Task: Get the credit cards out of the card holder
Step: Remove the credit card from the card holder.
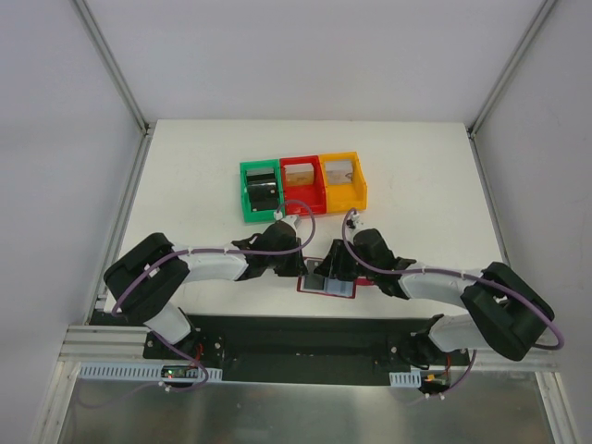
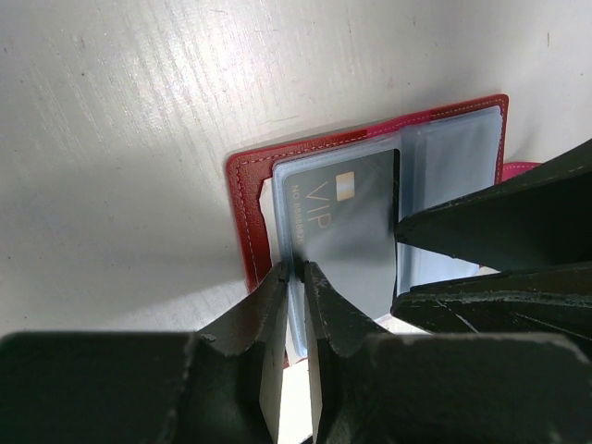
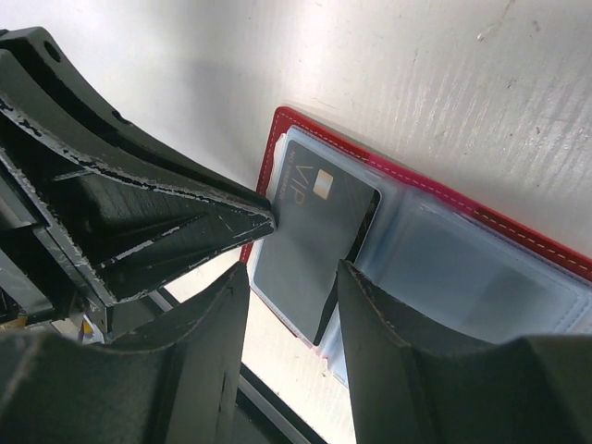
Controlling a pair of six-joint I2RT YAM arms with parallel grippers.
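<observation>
Dark-red bi-fold card holder (image 2: 242, 213) lies open at the middle of the white counter's (image 1: 194, 176) near edge. Left fingers (image 2: 268, 319) pinch its clear sleeve edge. Right fingers (image 3: 393, 324) are spread astride the dark grey plastic VIP credit card (image 2: 347, 245) (not yet out). Risk: the right fingers close on sleeve and card together and drag the holder, or the left pinch slips.
</observation>
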